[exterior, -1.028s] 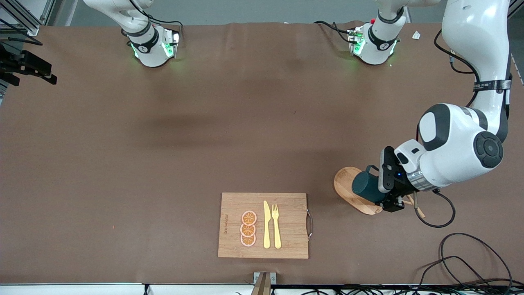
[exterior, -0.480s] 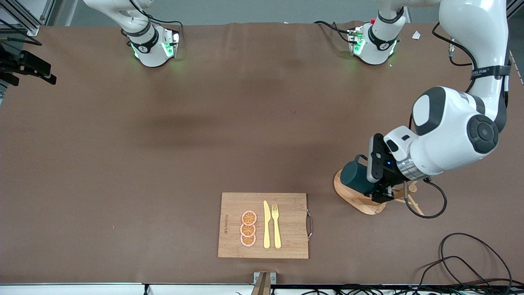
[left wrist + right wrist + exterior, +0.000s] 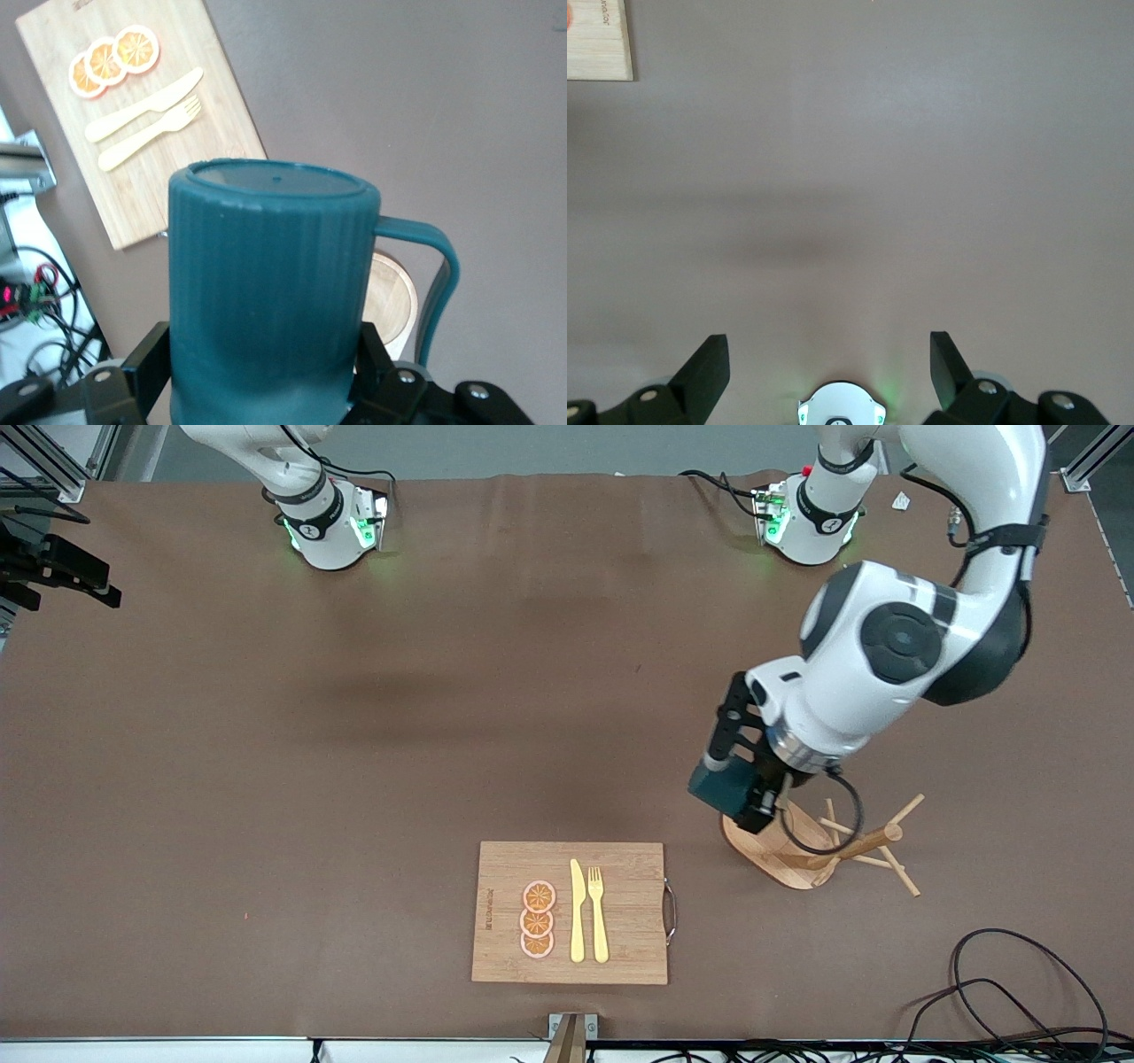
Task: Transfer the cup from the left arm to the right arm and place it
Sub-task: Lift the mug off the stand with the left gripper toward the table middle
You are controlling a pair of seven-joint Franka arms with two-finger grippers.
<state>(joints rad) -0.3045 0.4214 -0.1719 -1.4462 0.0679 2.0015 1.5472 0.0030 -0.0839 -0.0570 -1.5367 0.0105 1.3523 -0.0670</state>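
Teal cup [image 3: 719,784] clamped in left gripper [image 3: 740,793], held in the air over the wooden peg rack's [image 3: 828,846] base, near the bench's left-arm end. Cutting board [image 3: 620,912] at the front edge. Right gripper [image 3: 833,367] waits above bare bench, fingers wide.

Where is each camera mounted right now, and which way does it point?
Front view: high across the table, facing both bases; shows the left hand holding the cup over the peg rack.
Left wrist view: on the left arm, looking past its fingers and the cup to the cutting board, shared with the front view.
Right wrist view: on the waiting right arm, its open hand over bare table.
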